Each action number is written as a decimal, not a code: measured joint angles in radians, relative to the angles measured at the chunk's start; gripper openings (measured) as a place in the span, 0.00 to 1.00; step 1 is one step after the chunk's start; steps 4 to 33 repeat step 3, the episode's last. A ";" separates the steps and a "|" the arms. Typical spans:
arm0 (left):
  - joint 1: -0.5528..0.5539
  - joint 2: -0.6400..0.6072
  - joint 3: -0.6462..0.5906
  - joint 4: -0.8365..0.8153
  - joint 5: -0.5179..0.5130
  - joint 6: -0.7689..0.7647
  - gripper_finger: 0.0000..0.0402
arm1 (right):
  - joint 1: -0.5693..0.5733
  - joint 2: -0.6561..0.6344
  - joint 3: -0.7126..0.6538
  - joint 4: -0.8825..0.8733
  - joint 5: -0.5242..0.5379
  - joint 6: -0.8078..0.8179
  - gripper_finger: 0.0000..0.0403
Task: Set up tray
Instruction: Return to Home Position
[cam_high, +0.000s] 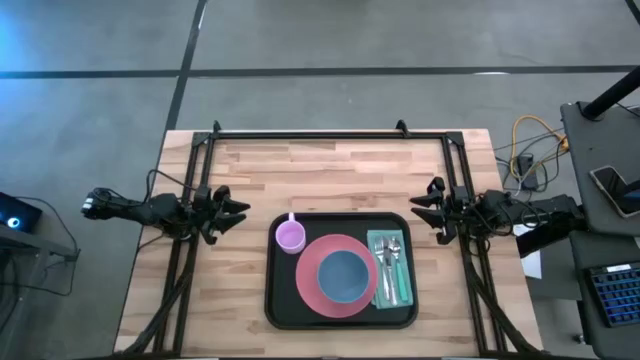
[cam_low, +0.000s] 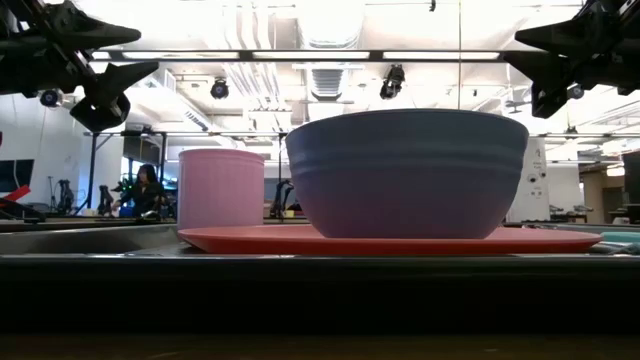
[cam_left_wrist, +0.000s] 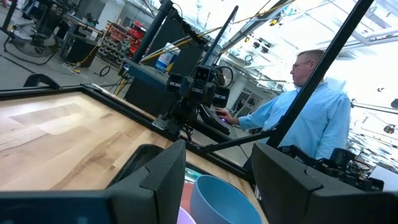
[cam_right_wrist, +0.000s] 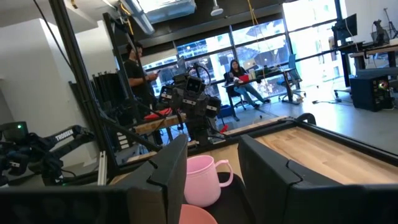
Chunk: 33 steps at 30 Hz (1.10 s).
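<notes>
Tray (cam_high: 280, 296) near table (cam_high: 330, 170) edge; left gripper (cam_high: 240, 212), right gripper (cam_high: 418, 208) flanking, spread.

Top-down cam: my bench (cam_high: 330, 165) is evenly lit with hardly any shadows, plus a blue glare on the floor (cam_high: 20, 40). Down low, the ceiling lights (cam_low: 330, 15) blow out and the tray (cam_low: 320, 290) rim goes near black. My 2 wrist cams are backlit; on the right one, bright windows (cam_right_wrist: 267, 43) sit behind dark fingers (cam_right_wrist: 168, 180).
</notes>
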 joint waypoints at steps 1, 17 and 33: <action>0.000 0.000 0.000 0.000 0.000 0.000 0.41 | 0.000 0.000 0.000 0.000 0.000 0.000 0.33; 0.000 0.000 0.000 0.000 0.000 0.000 0.41 | 0.000 0.000 0.000 0.000 0.000 0.000 0.33; 0.000 0.000 0.000 0.000 0.000 0.000 0.41 | 0.000 0.000 0.000 0.000 0.000 0.000 0.33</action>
